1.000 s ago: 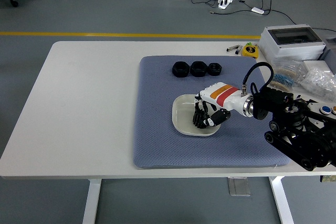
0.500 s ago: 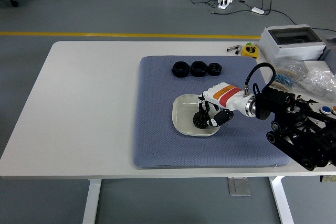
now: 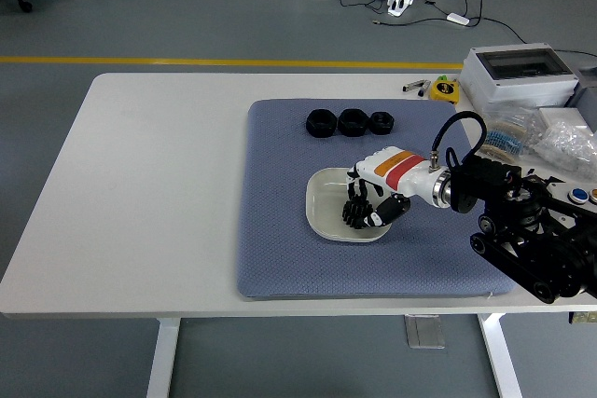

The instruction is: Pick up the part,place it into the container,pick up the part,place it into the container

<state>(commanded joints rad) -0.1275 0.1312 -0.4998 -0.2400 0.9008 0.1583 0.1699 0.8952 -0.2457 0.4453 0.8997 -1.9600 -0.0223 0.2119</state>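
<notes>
**Operator:** Black parts, status and location?

**Technician:** Three black, round, nut-like parts (image 3: 350,122) sit in a row on the far part of the blue-grey textured mat (image 3: 280,230), touching or nearly touching one another. The shallow white oval container (image 3: 322,204) lies near the mat's centre, well apart from that row.

**Operator:** Right hand?

**Technician:** The right hand (image 3: 364,208), white-shelled with an orange and a red band and black fingers (image 3: 354,212), reaches in from the right and hangs over the container's right half, fingers curled downward into the dish. Whether a part is enclosed between them cannot be determined; black on black hides it.

**Operator:** Surroundings?

**Technician:** The mat rests on the white table (image 3: 149,184). At the table's far right corner stand a white plastic box with a dark window in its lid (image 3: 519,75), a yellow tape measure (image 3: 445,89) and clear bags of small items (image 3: 560,142).
</notes>
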